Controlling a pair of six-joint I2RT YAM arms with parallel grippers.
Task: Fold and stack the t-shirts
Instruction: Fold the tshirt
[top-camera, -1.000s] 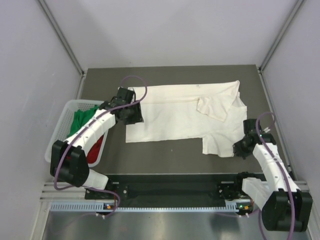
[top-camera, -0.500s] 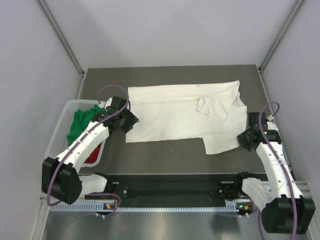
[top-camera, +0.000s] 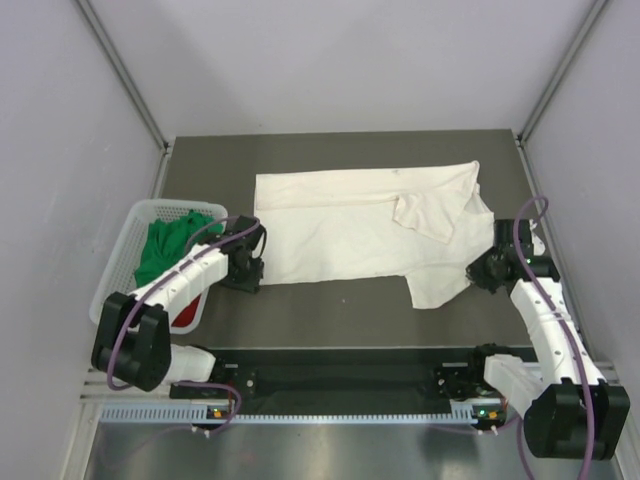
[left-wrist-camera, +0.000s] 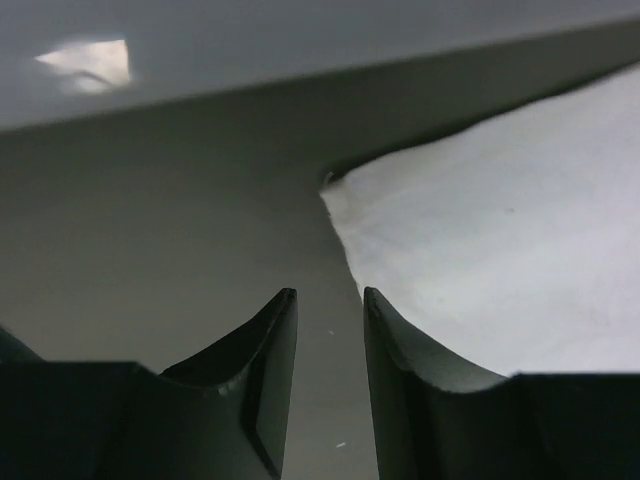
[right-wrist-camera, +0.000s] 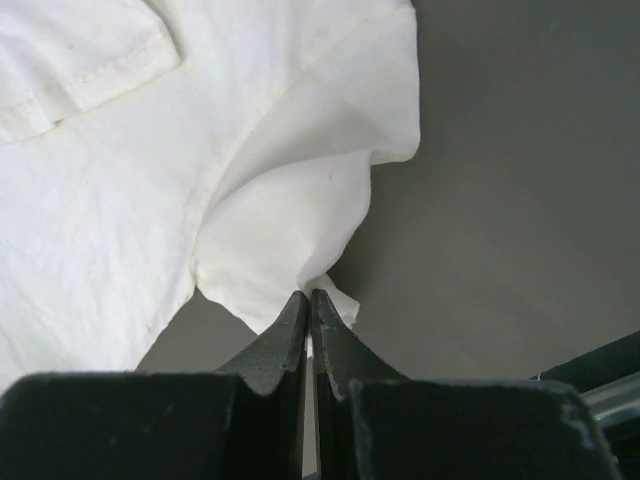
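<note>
Cream-white t-shirt (top-camera: 345, 228) lies spread wide and lightly wrinkled.

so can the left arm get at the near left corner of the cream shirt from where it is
Probably yes: the left gripper sits low beside the cream-white t-shirt, jaws apart, and only bare table lies between it and that corner. Nothing stands in the way.

— Where's the cream-white t-shirt (top-camera: 340, 225)?
— Spread flat on the table (top-camera: 330, 310), one sleeve folded over. My right gripper (right-wrist-camera: 309, 300) pinches its near right corner.
— The others?
— The green t-shirt (top-camera: 160, 250) and red t-shirt (top-camera: 187, 315) lie crumpled in the basket (top-camera: 172, 205).
</note>
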